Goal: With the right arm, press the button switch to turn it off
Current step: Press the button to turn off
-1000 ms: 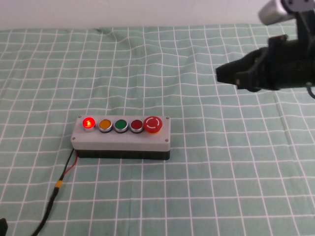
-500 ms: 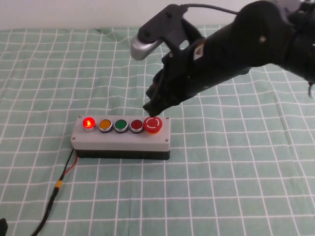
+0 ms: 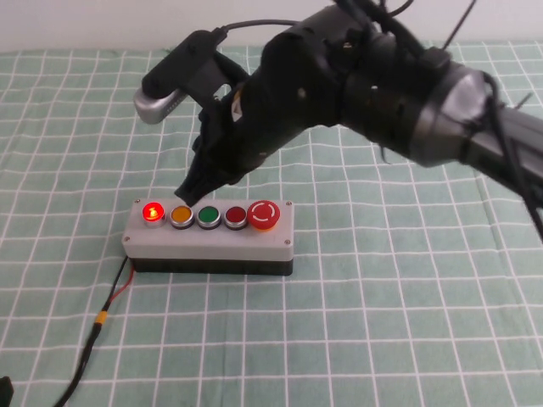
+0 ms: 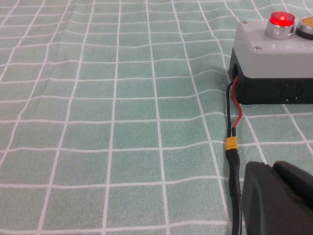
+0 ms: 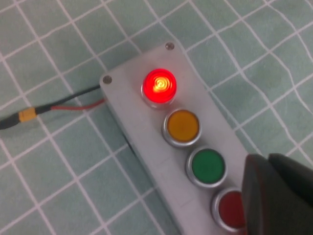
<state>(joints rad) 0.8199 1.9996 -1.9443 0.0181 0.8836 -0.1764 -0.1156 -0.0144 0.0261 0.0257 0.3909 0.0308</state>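
- Now the grey box point(image 3: 209, 231) with its black base sits on the green checked cloth point(image 3: 382, 305), and every place below is given from it.
- At the box's left end the button switch point(image 3: 153, 212) glows bright red, first in the row; beside it come the orange button point(image 3: 181, 214), the green button point(image 3: 209, 215), the dark-red button point(image 3: 235, 215) and the big mushroom button point(image 3: 263, 214).
- Above the box, the right arm point(image 3: 356, 80) reaches down, its right gripper point(image 3: 188, 193) hanging just behind the orange button, apart from the switch; its tips look pressed together.
- Left of the box, near the red-and-black cable point(image 4: 233, 142), the left gripper point(image 4: 276, 200) lies low; its pincer is shut.
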